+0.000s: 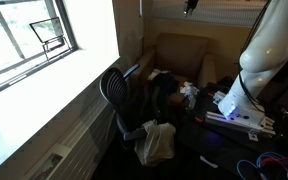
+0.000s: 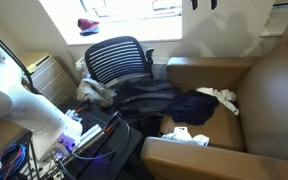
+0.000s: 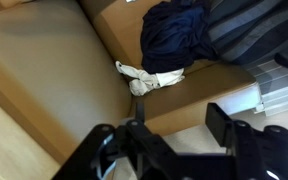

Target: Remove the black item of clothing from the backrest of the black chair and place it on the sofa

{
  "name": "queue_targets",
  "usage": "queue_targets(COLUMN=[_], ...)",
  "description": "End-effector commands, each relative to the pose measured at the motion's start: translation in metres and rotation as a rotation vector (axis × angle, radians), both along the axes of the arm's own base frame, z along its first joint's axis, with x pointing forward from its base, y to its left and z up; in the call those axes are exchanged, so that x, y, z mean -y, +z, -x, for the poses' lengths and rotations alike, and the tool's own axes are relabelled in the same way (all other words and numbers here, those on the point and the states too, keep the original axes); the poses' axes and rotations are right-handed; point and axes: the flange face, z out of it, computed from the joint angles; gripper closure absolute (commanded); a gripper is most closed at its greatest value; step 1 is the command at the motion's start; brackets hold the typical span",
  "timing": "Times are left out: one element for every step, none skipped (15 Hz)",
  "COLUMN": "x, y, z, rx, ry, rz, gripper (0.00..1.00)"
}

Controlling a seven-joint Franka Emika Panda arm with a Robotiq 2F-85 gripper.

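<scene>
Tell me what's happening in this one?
The Franka arm hangs over the sofa with its end effector open and empty. The dark garment lies bunched on the sofa seat beside a white cloth. The black chair's backrest looks bare.

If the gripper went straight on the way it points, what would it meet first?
Likely the brown sofa just ahead of the gripper, near the white cloth; depth is unclear.

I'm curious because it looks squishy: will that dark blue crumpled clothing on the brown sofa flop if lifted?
Probably floppy: the dark blue crumpled clothing lies in soft folds. Likely light, looking thin; it may drag across the brown sofa.
</scene>
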Motion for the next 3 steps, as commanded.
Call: queue_targets(x=[0.0009,0.0008,0.0006], y=[-0.0018,-0.0029,-0.0029], z=[-0.0008,-0.0011,-0.0011], rx=[-0.007,-0.01,-0.01], ry=[0.002,0.003,0.004], rz=[-0.002,-0.003,-0.004], gripper=[0.33,0.33,0.33])
